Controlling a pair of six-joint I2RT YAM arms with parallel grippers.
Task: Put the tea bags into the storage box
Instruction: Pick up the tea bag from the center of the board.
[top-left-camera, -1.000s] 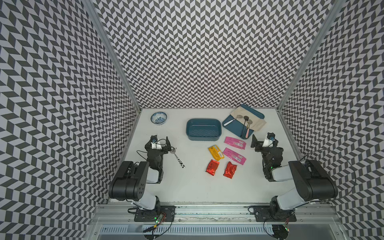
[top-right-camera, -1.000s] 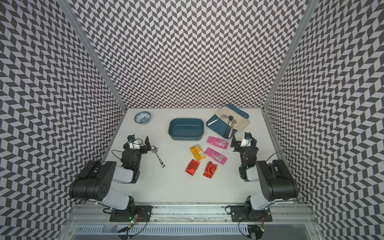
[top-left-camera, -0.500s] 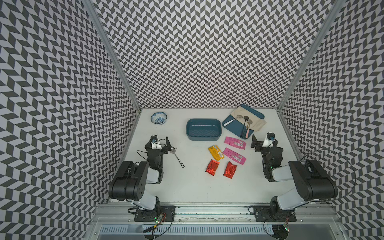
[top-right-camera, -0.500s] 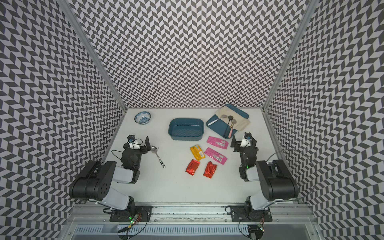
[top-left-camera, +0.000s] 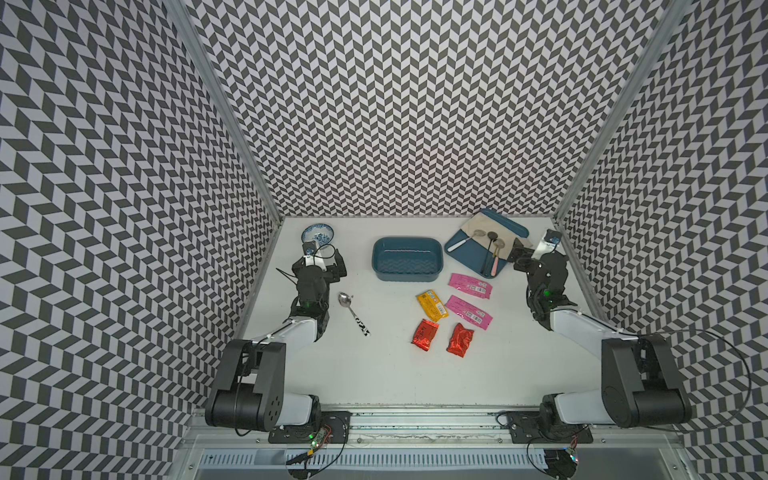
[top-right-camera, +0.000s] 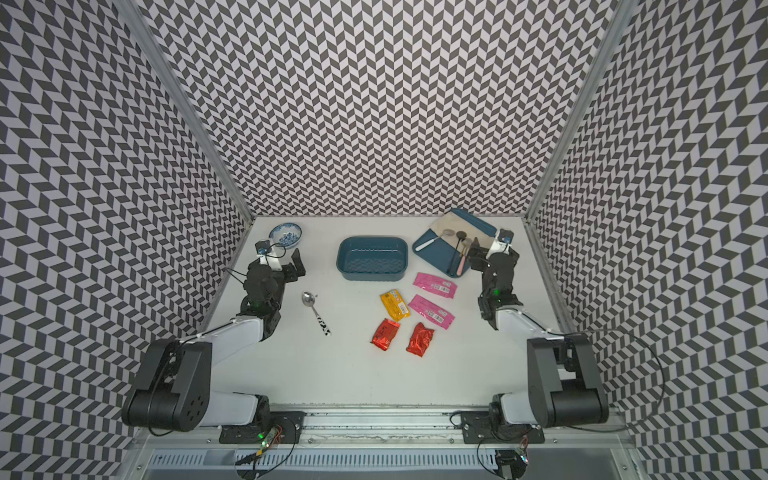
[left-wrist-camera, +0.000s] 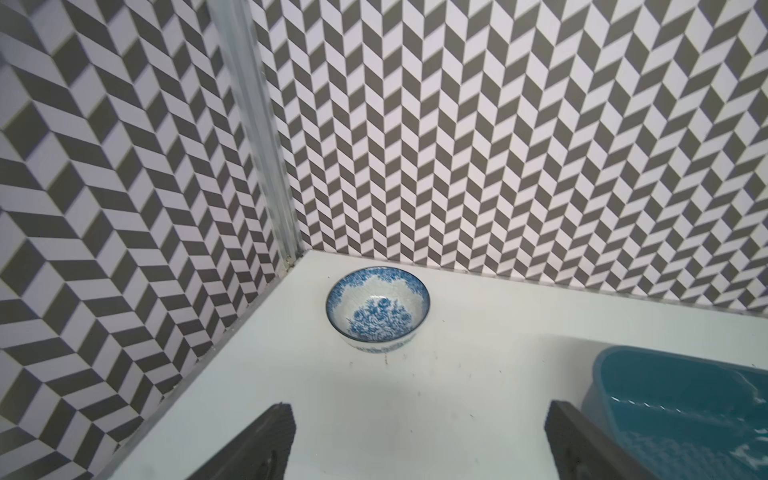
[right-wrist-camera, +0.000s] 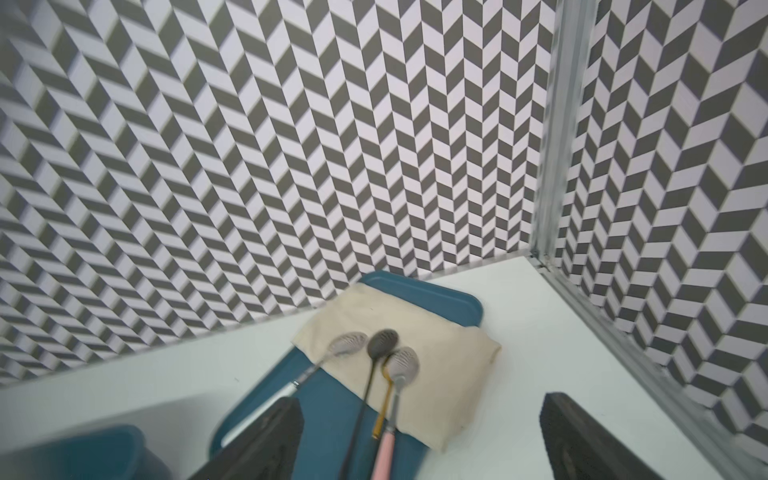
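1. Black fingers (right-wrist-camera: 270, 440) of the right claw (right-wrist-camera: 420, 419) stand wide apart with nothing between them.
2. Against a moment ago this claw sits slightly higher and nearer the back wall, and its wrist view is smeared. I judge the arm has just begun to move.
3. Just ahead of and below it lies the flat teal tray (top-left-camera: 467, 254) with its beige cloth (right-wrist-camera: 453, 365) and spoons (right-wrist-camera: 386, 345). None of these belong to the task.
4. Spread wide and empty too is the left claw (left-wrist-camera: 419, 424), which faces a blue-and-white bowl (left-wrist-camera: 377, 316). It seems to have lifted a touch as well.
5. None of the tea bags (top-right-camera: 395, 305) has shifted. All five lie flat on the table, back from the right claw toward its arm's base and off to the left claw's side.
   - Nearest the right claw are the two pink sachets (top-left-camera: 470, 286) (top-left-camera: 468, 312).
   - Farther off are the yellow-orange sachet (top-left-camera: 432, 305) and the two red foil sachets (top-left-camera: 424, 335) (top-left-camera: 460, 339).
6. Between the two claws sits the storage box (top-left-camera: 406, 276), with nothing in it.
7. So the task is only starting. The right claw probably has to swing back and come down on a pink sachet, and a bag that thin may be hard to pinch.
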